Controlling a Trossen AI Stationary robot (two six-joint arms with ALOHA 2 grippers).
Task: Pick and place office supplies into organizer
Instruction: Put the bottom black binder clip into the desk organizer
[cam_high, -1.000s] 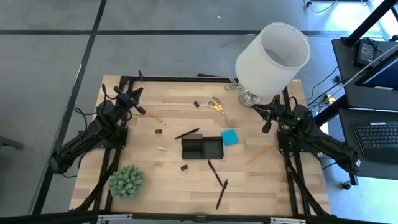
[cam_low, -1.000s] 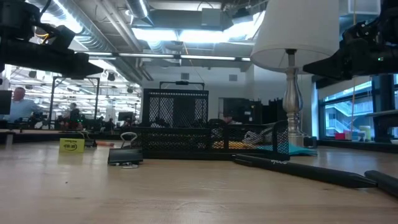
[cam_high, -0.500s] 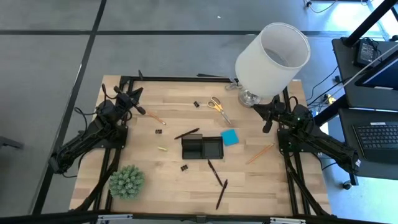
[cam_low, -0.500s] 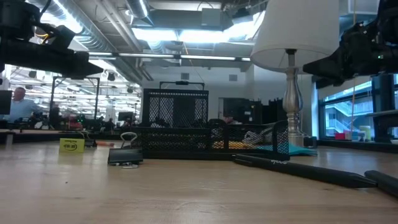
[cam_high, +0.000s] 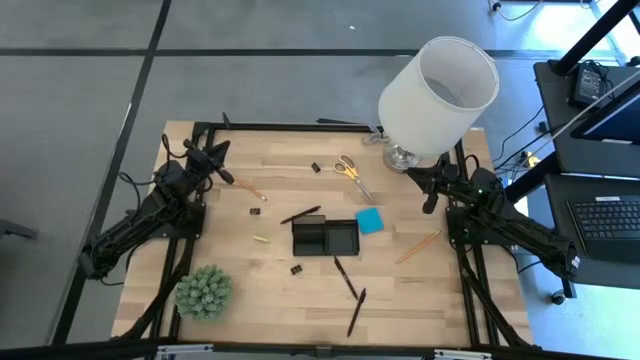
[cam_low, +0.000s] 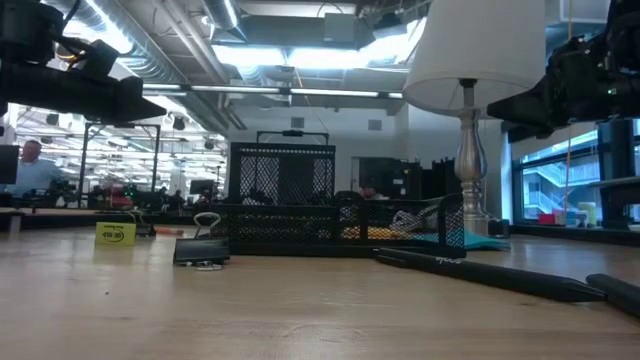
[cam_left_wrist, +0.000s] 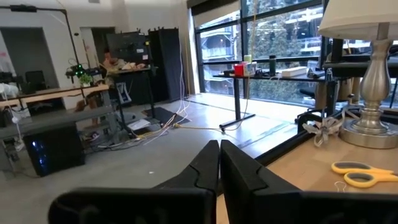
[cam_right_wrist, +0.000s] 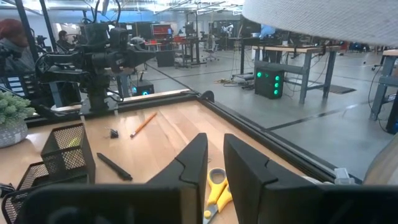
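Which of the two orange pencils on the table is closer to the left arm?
The orange pencil near the table's back left, just beside the left gripper; the other pencil lies on the right side, past the blue pad.

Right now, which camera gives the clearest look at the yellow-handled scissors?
The high view: the scissors lie whole and unblocked on the table near the lamp base. The left wrist view catches only the yellow handles at its edge. In the right wrist view they are partly behind the right tool's fingers. The low view doesn't clearly show them.
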